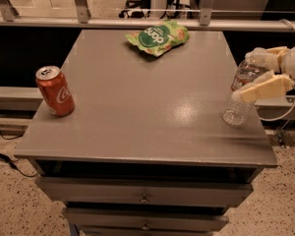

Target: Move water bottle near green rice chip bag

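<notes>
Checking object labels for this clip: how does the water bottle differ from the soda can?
The water bottle is clear plastic; the soda can is opaque red. The bottle stands at the table's right edge with the gripper at its upper part; the can stands free at the left edge. Both are upright.

The red soda can (55, 91) at the tabletop's (147, 107) left edge carries white Coca-Cola script. The green rice chip bag (158, 36) has white lettering on its round logo, upside down and unreadable. The gripper (243, 77) sits at the water bottle (235, 110), whose label band cannot be read
</notes>
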